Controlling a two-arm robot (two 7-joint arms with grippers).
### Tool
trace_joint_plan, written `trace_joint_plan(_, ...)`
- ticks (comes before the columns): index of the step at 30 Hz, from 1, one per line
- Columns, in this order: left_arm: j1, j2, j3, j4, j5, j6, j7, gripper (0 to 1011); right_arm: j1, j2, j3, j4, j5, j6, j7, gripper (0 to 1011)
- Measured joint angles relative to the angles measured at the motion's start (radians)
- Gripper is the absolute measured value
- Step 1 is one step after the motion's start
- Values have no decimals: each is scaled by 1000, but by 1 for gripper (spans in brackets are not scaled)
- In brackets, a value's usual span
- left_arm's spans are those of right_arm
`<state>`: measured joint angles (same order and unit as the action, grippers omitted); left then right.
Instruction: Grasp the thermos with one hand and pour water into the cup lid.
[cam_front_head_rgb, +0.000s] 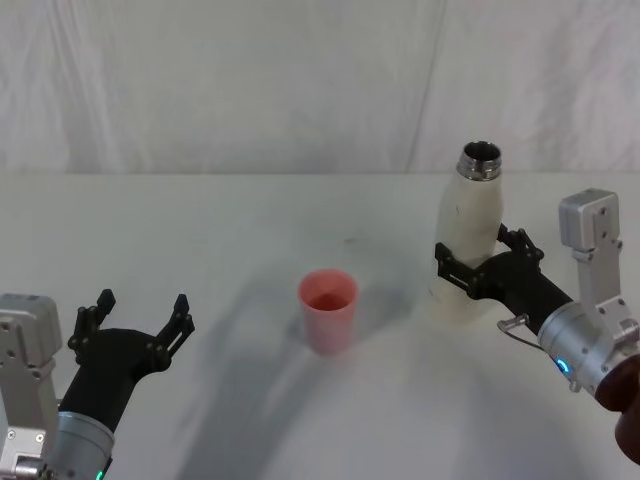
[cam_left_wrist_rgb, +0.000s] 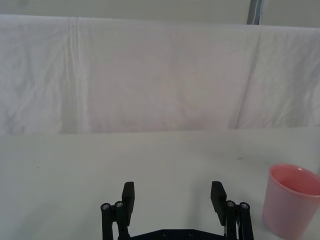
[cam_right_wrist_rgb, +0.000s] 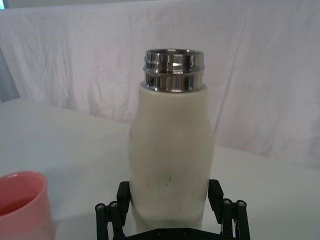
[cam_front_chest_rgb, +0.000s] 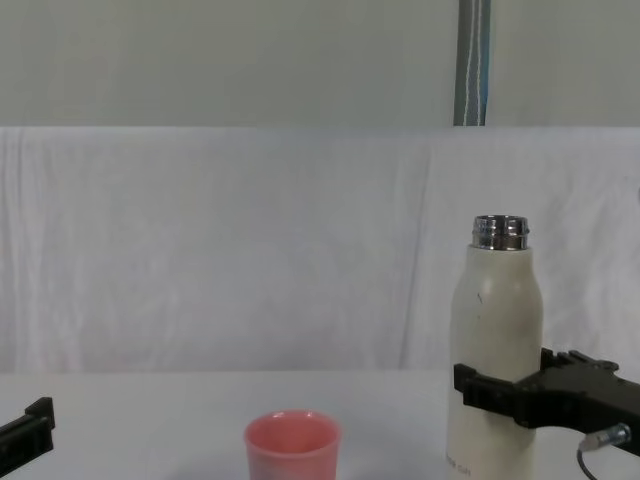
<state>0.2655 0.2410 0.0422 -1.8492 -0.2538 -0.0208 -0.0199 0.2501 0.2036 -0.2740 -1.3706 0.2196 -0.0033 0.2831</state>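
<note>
Two black fingers of the right gripper (cam_front_head_rgb: 478, 272) stand open around the upright thermos (cam_front_head_rgb: 468, 240) low on its smooth, probably slippery, water-heavy body, right of the cup lid (cam_front_head_rgb: 327, 309); the left gripper (cam_front_head_rgb: 138, 318) rests open.

You are looking at a thermos (cam_right_wrist_rgb: 170, 150) with a matt cream-white body, smooth but lightly scuffed, and a shiny threaded steel neck (cam_right_wrist_rgb: 174, 70) that mirrors the light. The cup lid (cam_front_head_rgb: 327, 308) looks like smooth salmon-pink plastic with a soft, low sheen. Your right gripper (cam_front_head_rgb: 478, 268) and left gripper (cam_front_head_rgb: 140, 322) have matt black fingers (cam_left_wrist_rgb: 128, 196) that look like plastic, with small bright metal pins at the joints. The wrist module (cam_front_head_rgb: 592, 232) is satin silver-grey. The table (cam_front_head_rgb: 240, 230) is matt white, and wrinkled white cloth (cam_front_chest_rgb: 230, 250) hangs behind it.
</note>
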Motion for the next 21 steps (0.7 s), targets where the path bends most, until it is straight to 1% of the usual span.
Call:
trace_joint_plan(12, 0, 0, 0, 0, 0, 0, 0, 1001, -42, 26, 8, -45, 12, 17, 8, 1001)
trace_joint_plan(16, 0, 0, 0, 0, 0, 0, 0, 1001, -63, 41, 11, -73, 20, 26, 13, 1001)
trace_joint_plan(21, 0, 0, 0, 0, 0, 0, 0, 1001, -105, 65, 19, -121, 33, 40, 20, 1001)
